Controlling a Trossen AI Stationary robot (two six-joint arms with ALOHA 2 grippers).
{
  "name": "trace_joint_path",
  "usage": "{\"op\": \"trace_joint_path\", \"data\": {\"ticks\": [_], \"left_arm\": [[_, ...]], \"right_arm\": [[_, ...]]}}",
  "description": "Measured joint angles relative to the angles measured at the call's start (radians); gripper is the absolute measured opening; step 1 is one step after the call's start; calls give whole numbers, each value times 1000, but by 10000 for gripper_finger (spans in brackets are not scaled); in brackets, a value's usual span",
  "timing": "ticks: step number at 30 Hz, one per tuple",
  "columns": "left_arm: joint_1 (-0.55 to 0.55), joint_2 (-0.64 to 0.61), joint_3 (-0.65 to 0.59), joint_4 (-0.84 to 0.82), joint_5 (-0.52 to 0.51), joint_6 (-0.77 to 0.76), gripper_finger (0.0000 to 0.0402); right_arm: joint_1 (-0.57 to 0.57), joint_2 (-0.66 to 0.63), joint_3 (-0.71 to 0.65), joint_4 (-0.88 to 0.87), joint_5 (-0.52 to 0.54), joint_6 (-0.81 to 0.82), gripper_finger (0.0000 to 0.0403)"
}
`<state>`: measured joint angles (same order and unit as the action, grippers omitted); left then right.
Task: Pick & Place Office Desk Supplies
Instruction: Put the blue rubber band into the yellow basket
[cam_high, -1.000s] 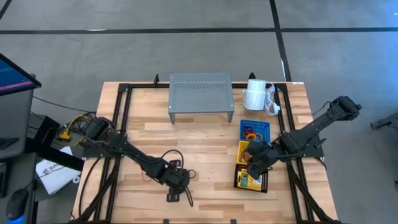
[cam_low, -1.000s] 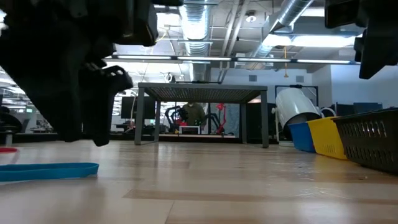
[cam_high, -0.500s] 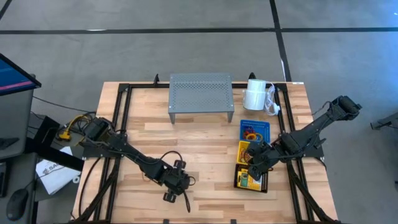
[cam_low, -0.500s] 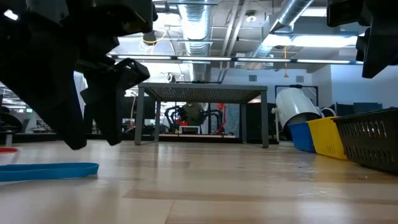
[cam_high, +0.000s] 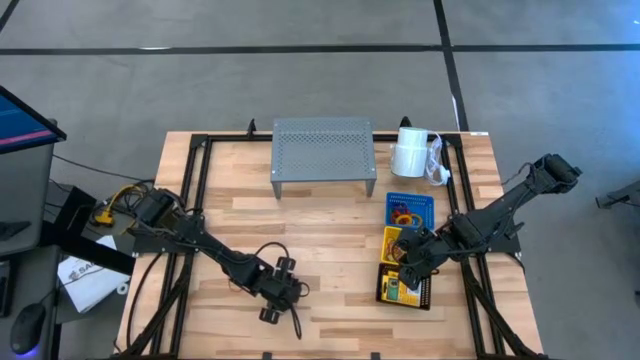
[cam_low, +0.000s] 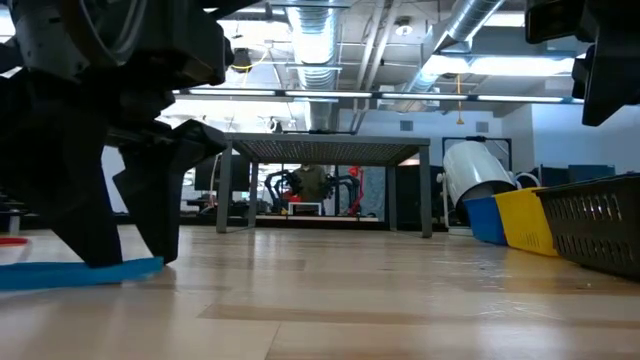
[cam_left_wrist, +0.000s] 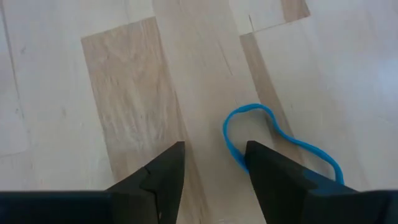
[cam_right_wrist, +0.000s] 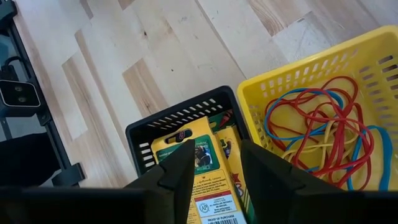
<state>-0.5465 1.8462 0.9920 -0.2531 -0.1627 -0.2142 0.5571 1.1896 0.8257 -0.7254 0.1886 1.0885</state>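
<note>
**Left claw down over blue loop**

Where pale wood planks meet near the tabletop's (cam_high: 330, 225) front edge, left claw (cam_left_wrist: 214, 165) lowered with fingers apart, straddling one end of a thin, wavy blue loop (cam_left_wrist: 273, 140) lying flat. Right claw (cam_right_wrist: 214, 165) also parted, empty, hovering above black mesh basket (cam_right_wrist: 180, 118) of yellow crayon boxes (cam_right_wrist: 202, 152); small print unreadable. Alongside, yellow basket (cam_right_wrist: 323, 74) tangled with red and blue loops (cam_right_wrist: 323, 121). Open planks around the blue loop.

I see my right gripper (cam_right_wrist: 213, 168), fingers parted, over the black basket (cam_right_wrist: 163, 123) holding yellow crayon boxes (cam_right_wrist: 199, 165), perhaps two. The yellow basket (cam_right_wrist: 292, 74) touching it holds tangled red, blue and yellow loops (cam_right_wrist: 323, 134).
</note>
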Motion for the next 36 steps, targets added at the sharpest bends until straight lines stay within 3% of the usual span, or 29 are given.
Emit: {"op": "trace_joint_path", "data": {"ticks": [7,18,29,36], "left_arm": [[-4,0,-7,27,20,-7,141],[-5,5,-8,126,77,-128,10],[-4,5,-8,123,88,-225,1],[-3,4,-8,210,87,-291,0]], "right_arm": [[0,0,0,0,-3,0,127],[0,0,0,-2,-3,-19,127],[0,0,0,1,-3,-23,127],[0,0,0,17,-3,-18,127]]}}
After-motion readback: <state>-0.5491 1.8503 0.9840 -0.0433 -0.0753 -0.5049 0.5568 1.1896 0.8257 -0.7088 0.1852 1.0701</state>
